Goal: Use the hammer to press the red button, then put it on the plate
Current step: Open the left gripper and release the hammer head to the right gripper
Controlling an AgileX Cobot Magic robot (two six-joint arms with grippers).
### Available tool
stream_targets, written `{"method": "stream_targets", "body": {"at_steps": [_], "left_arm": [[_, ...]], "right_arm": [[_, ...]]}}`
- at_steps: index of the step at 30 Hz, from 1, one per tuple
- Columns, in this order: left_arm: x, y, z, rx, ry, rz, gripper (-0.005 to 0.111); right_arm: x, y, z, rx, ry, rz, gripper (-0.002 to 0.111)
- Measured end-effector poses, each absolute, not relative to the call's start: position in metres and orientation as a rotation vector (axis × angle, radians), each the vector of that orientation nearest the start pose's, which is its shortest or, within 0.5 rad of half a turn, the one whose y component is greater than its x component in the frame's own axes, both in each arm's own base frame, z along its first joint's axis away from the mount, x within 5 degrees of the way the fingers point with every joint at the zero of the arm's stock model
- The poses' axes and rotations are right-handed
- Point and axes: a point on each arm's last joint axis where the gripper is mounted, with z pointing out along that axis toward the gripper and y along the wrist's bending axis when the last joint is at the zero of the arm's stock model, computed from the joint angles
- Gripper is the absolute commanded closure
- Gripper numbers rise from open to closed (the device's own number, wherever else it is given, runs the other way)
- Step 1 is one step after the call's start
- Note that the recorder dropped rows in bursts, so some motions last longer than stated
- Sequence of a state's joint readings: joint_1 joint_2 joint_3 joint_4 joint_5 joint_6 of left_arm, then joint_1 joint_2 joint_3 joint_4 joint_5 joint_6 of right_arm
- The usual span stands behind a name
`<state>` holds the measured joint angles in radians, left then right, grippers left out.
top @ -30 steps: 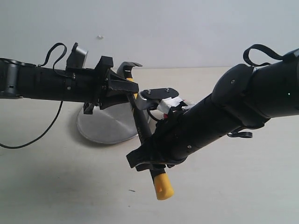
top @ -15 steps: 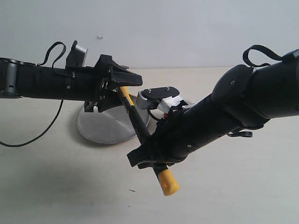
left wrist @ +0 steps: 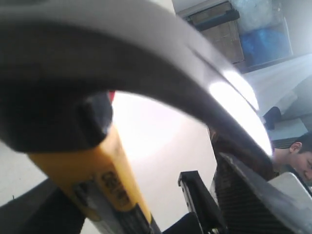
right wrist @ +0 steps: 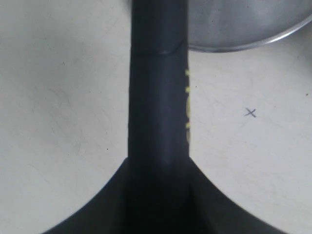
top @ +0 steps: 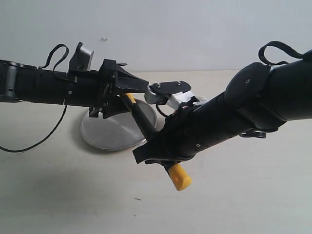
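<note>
Soft, even light fills the exterior view. The round plate of brushed silver metal (top: 105, 134) has a dull sheen, and faint, blurred shadows lie on the pale tabletop (top: 58, 195) around the plate. In the left wrist view the claw hammer with dark steel head (left wrist: 146, 63) is close and blurred, streaked with white glare against a washed-out background. In the right wrist view its black handle is soft, and the plate's rim glints.

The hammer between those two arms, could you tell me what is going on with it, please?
The right gripper is clamped on the black rubber handle of the yellow-ended claw hammer, holding it tilted, head end toward the round silver metal plate. The left gripper sits at the hammer's yellow neck; whether it grips is unclear. The hammer is not yet on the plate.
</note>
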<state>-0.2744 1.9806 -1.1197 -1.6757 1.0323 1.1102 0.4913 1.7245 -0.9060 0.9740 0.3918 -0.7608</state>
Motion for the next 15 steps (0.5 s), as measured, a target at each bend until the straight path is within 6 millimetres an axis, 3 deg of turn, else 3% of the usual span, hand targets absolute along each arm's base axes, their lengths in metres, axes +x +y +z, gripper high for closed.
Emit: {"method": "stream_targets", "body": {"at_steps": [9, 15], "left_arm": [[0.343, -0.176, 0.183, 0.264, 2.274, -1.660, 0.039], [0.344, -0.162, 0.186, 0.300, 2.266, -1.689, 0.039]], "right_arm": [[0.280, 0.181, 0.181, -0.502, 2.516, 0.660, 0.108], [0.279, 0.181, 0.188, -0.511, 2.486, 0.650, 0.108]]}}
